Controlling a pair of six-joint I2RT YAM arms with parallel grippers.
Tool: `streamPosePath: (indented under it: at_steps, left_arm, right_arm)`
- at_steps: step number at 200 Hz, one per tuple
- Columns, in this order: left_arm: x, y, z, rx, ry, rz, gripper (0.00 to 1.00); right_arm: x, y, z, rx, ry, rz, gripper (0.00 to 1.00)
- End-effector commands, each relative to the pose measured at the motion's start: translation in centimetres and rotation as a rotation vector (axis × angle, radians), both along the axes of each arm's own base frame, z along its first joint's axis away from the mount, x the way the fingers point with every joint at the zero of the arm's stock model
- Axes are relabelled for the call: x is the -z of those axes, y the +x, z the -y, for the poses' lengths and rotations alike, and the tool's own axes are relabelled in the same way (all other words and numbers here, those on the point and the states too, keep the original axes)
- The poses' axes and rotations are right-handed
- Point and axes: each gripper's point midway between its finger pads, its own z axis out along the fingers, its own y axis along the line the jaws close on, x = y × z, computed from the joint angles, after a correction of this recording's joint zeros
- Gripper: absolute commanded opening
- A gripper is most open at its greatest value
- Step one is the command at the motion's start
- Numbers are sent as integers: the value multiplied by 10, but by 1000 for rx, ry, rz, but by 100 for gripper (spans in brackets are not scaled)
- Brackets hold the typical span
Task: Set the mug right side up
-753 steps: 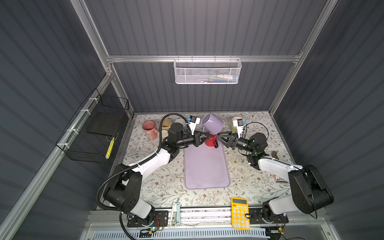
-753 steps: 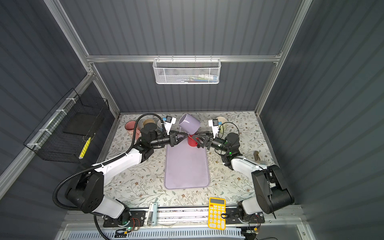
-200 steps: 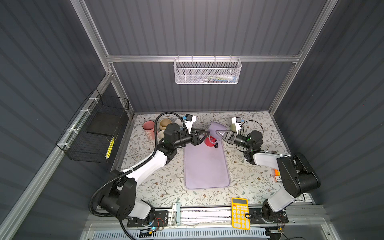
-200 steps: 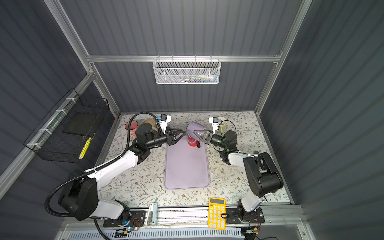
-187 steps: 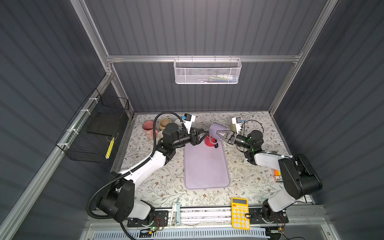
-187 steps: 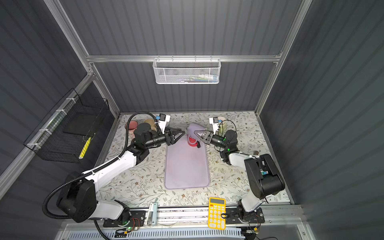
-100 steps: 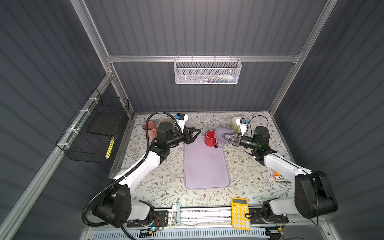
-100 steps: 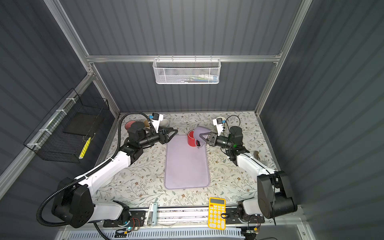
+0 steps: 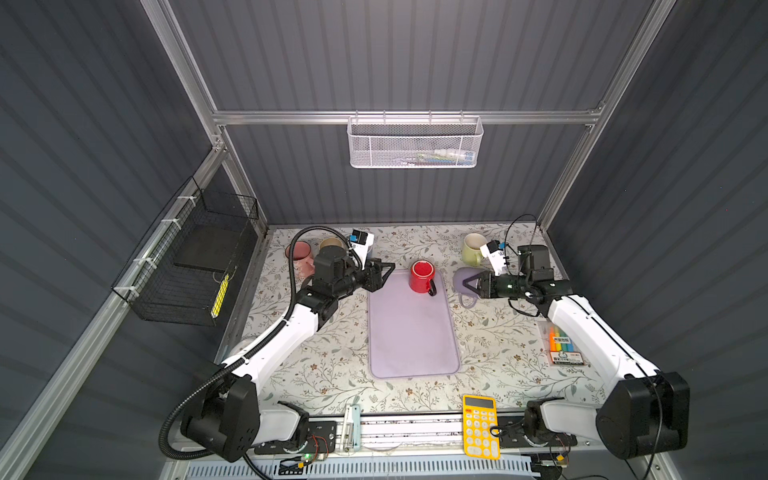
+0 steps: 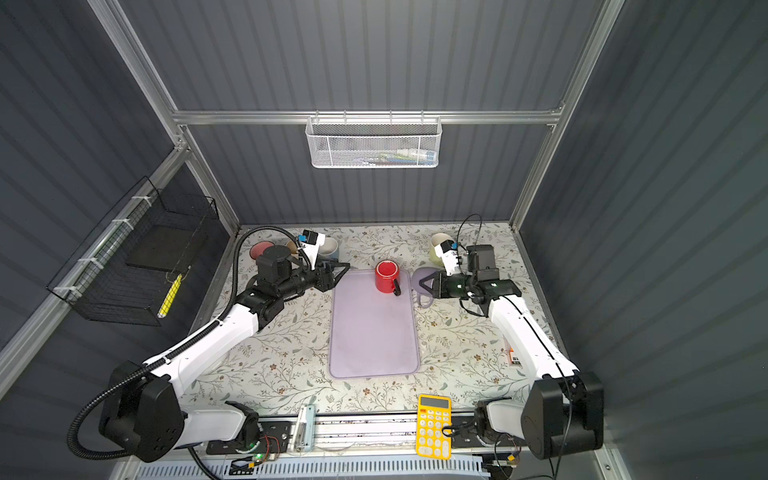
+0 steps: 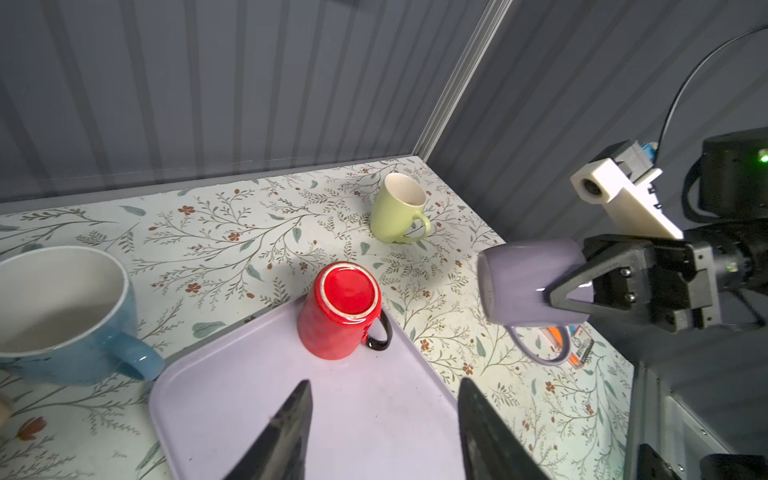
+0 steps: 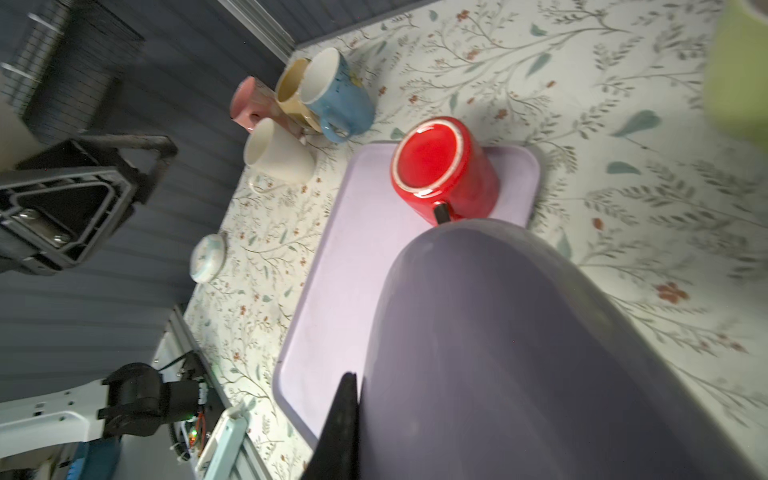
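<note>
A purple mug (image 9: 462,277) (image 10: 420,277) hangs on its side just right of the lilac tray (image 9: 411,340), base toward the tray, handle hanging down. My right gripper (image 9: 468,286) (image 10: 424,286) is shut on its rim; in the left wrist view one finger lies over the mug (image 11: 523,286) wall. The mug (image 12: 519,353) fills the right wrist view beside one dark finger (image 12: 338,432). A red mug (image 9: 422,276) (image 11: 340,320) stands upside down on the tray's far end. My left gripper (image 9: 388,272) (image 11: 384,382) is open and empty at the tray's far left corner.
A green mug (image 9: 471,249) stands behind the right gripper. Pink (image 9: 298,253), tan, blue (image 11: 62,316) and cream (image 12: 276,158) mugs cluster at the back left. A yellow calculator (image 9: 480,426) lies at the front edge, a marker pack (image 9: 561,345) at the right.
The two grippers have drawn apart. The left one let go of the purple mug and pulled back left; the right one carried the mug rightward, off the tray, and lower.
</note>
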Motion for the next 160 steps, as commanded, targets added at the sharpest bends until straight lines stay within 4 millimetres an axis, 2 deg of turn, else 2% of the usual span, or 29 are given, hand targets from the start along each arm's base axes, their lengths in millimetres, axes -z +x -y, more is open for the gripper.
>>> streamPosePath:
  at_steps: [1, 21, 57, 97, 111, 160]
  left_arm:
    - [9, -1, -12, -34, 51, 14, 56]
    - [15, -4, -13, -29, 68, 2, 56]
    - [24, -5, -22, -61, 130, -4, 56]
    - [35, -11, -28, -62, 182, -18, 55]
    - [39, -14, -29, -55, 201, -32, 55]
    - [50, -31, -28, -19, 311, -48, 55]
  right_arm:
    - [12, -3, 29, 45, -188, -37, 0]
    - [19, 0, 42, 83, -242, -60, 0]
    - [19, 6, 61, 131, -300, -75, 0]
    - [21, 17, 74, 147, -342, -102, 0]
    - [26, 23, 85, 172, -407, -117, 0]
    - [39, 45, 100, 163, -502, -180, 0]
